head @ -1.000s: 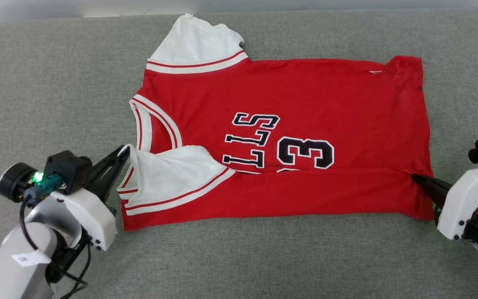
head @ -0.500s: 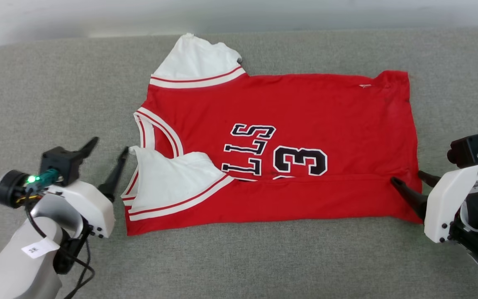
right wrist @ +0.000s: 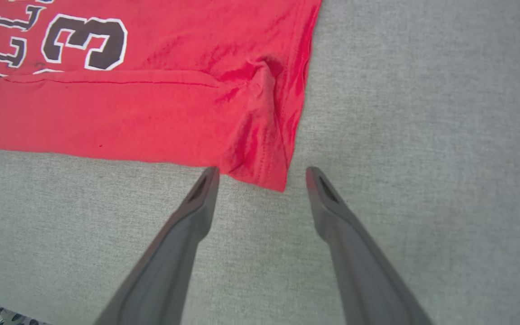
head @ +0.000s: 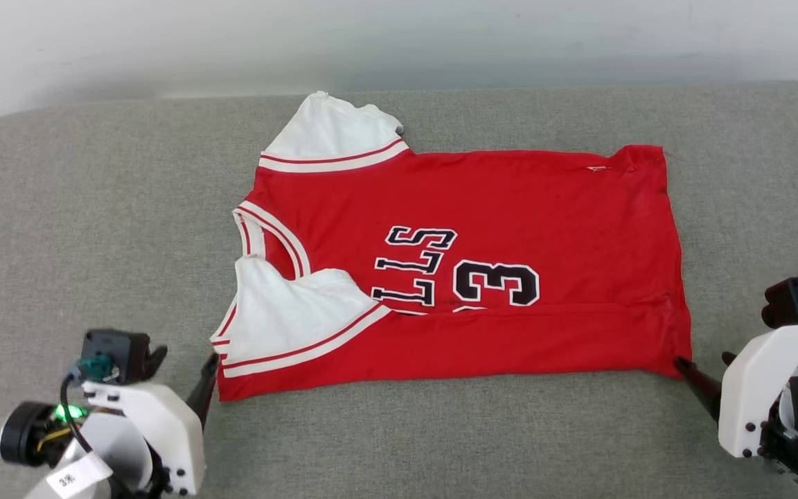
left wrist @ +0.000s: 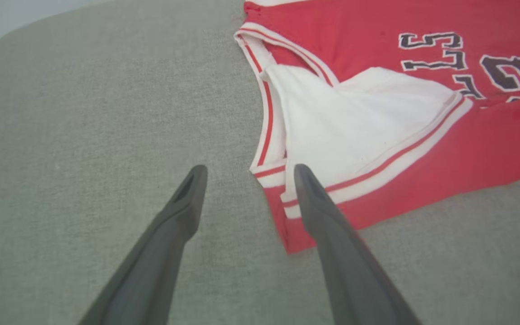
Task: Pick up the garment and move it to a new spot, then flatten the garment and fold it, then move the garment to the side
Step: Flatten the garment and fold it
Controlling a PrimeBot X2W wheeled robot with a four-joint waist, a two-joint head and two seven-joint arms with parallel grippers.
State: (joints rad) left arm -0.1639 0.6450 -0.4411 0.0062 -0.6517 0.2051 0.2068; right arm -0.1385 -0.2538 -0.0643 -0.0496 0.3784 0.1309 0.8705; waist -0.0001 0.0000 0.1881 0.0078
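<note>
At 8 o'clock in the head view, I read the left gripper (head: pixel 184 371) as released, with its jaws apart just beside the near collar-end corner of the garment (head: pixel 510 208). One garment with two white sleeves lies at centre on the grey cushion (head: pixel 399 443), its near edge folded over. Bare cushion borders every edge. At 4 o'clock, the right gripper (head: pixel 704 362) is released, with a fingertip on either side of the hem corner.

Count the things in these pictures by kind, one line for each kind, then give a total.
Garments: 1, the red jersey
Grippers: 2, the left gripper and the right gripper, both open
Surfaces: 1, the grey padded surface
Total: 4
</note>
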